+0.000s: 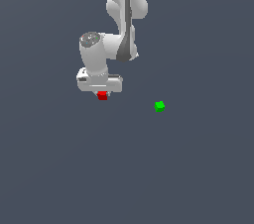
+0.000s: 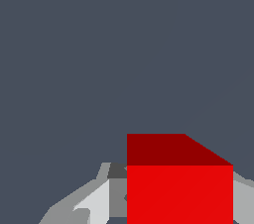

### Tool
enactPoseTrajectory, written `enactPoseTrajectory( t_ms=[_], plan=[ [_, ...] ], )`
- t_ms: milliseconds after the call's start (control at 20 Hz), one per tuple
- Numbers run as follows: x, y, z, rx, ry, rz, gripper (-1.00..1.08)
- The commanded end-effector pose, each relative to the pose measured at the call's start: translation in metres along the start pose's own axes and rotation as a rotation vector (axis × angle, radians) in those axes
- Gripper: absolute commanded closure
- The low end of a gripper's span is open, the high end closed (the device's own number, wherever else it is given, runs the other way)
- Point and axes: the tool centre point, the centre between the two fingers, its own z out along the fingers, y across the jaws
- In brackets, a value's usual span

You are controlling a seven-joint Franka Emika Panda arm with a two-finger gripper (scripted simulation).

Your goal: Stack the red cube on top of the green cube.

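Plain slate-grey counter [image 1: 59,168] carries the green cube [image 1: 159,106], alone toward the exterior view's right. Well apart from it, the tool [image 1: 102,92] grips the red cube [image 1: 102,96] between its fingers [image 2: 94,203]. Pickup looks done; carrying over and stacking remain.

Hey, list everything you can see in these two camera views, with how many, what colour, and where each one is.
red cube: one, bright red, right under the gripper, between its fingers in the wrist view.
green cube: one, bright green, alone on the floor, toward the exterior view's right of the red cube, apart from it.
floor: one, plain dark grey-blue, fills the background of both views.
arm: one, white with dark joints, reaching in from the top of the exterior view.
gripper: one, white and grey, at the red cube; whether it is clamped is unclear.
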Motion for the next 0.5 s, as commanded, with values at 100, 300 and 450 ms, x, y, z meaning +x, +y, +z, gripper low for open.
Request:
enactPoseTrajectory(
  t_ms=[100,300,450],
  plan=[
    [0.0005,-0.0002,-0.0091,0.0,0.0,-0.001,1.08],
    [0.0009,-0.0001,-0.0086,0.0,0.0,-0.001,1.08],
    [0.0009,-0.0031,-0.008,0.0,0.0,-0.001,1.08]
  ],
)
